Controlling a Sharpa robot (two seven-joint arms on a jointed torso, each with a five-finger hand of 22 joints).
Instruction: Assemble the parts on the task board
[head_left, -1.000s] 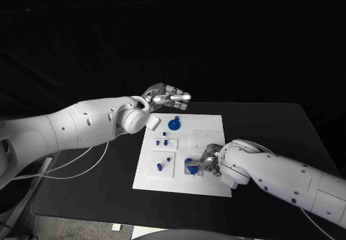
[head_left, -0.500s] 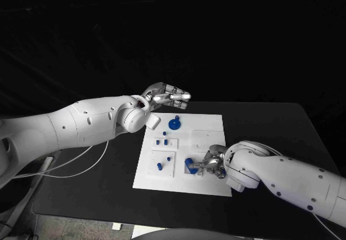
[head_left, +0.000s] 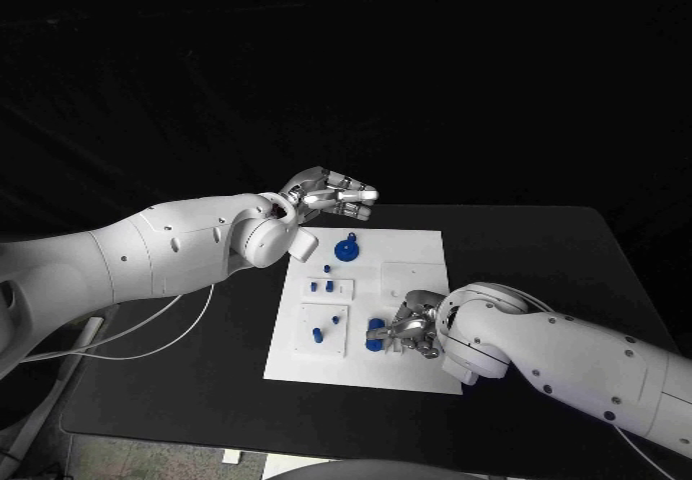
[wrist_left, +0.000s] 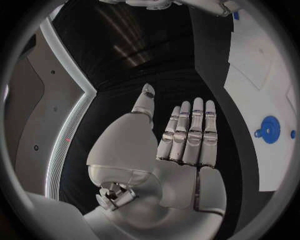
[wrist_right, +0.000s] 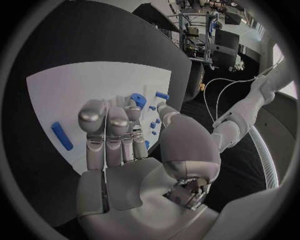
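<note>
left hand (head_left: 335, 195) flat, fingers straight, grasping nothing, beyond board (head_left: 418, 370) far edge. right hand (head_left: 408, 328) over board near edge by blue part (head_left: 378, 336); grasp unclear.

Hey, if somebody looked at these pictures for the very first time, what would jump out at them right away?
Probably the white rectangular task board in the middle of the black table, dotted with small blue parts, the largest a round blue disc near its far edge. Next, the silver right hand low over the board's near part beside a blue piece, and the silver left hand raised beyond the board's far left corner, fingers straight, holding nothing.
</note>
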